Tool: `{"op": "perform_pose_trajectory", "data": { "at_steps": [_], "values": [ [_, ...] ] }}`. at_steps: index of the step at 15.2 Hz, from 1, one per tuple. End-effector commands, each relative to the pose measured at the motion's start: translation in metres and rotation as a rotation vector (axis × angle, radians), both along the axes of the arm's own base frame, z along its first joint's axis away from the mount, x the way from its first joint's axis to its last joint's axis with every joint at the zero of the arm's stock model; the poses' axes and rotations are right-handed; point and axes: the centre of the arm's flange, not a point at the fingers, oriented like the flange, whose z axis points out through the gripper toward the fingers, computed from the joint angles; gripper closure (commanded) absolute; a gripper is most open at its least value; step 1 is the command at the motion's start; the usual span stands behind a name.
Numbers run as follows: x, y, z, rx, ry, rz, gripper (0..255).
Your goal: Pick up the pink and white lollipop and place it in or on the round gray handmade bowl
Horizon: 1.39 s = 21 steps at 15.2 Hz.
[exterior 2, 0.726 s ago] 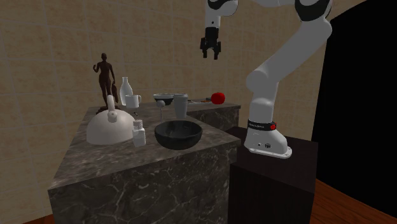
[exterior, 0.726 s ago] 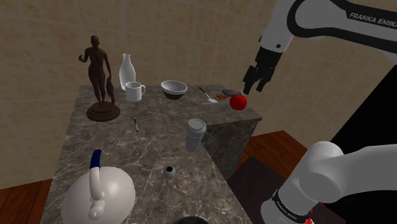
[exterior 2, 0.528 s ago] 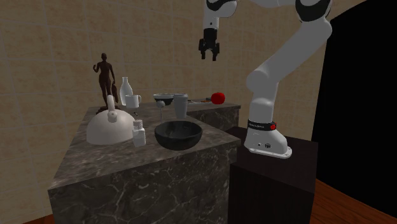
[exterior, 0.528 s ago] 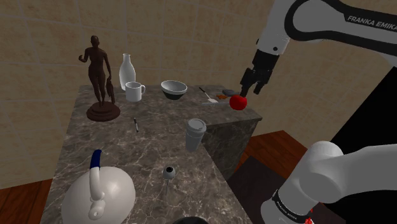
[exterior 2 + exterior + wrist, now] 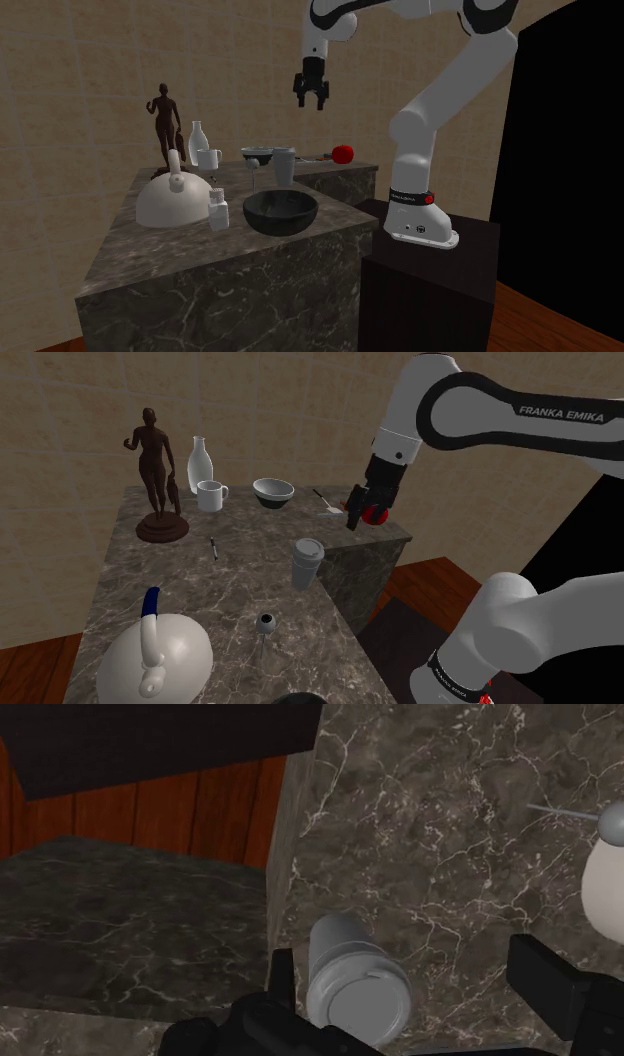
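1. Black two-finger gripper [image 5: 311,101]: jaws wide apart, holding nothing, raised above the dark marble countertop [image 5: 238,580].
2. Grey ball-headed lollipop on a thin stick [image 5: 266,623]: on the countertop, between the white teapot [image 5: 178,650] and the grey lidded cup [image 5: 307,562].

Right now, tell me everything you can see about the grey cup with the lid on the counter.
The lidded cup is plain grey and narrows toward its base, with a paler flat lid that has a raised rim. It stands upright on the dark veined counter, close to the edge where the side drops to the floor. Only the counter touches it. The open pincer hangs well above it, so it is not held.
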Motion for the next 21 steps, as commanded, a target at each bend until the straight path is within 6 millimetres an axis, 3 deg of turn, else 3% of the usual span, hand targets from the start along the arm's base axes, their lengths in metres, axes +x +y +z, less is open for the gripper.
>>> {"op": "perform_pose_trajectory", "data": {
  "at_steps": [1, 19, 21],
  "values": [
    [0.0, 0.02, -0.014, 0.014, 0.0, 0.005, 0],
    [0.022, 0.214, -0.123, 0.132, 0.011, 0.06, 0],
    [0.023, 0.225, -0.133, 0.138, 0.011, 0.063, 0]
  ]
}}
